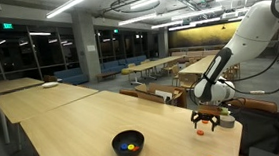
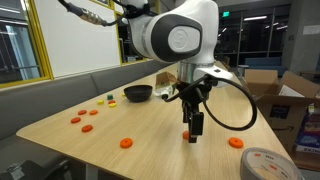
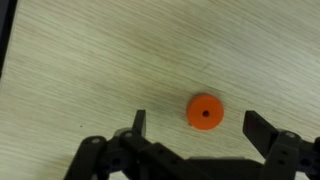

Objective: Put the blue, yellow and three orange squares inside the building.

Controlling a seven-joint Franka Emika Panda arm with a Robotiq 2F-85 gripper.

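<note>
While I hold the tool (image 3: pixel 200 128) spread wide above an orange piece (image 3: pixel 205 112) on the worktop (image 3: pixel 80 60), ready to straddle it, the black bowl (image 1: pixel 114 141) waits well apart.

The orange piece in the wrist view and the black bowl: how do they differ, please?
The orange piece is far smaller than the black bowl. The piece is a flat disc with a centre hole; the bowl is hollow. The piece lies beneath the open gripper; the bowl stands farther off. Both are round and rest on the wooden table.
</note>
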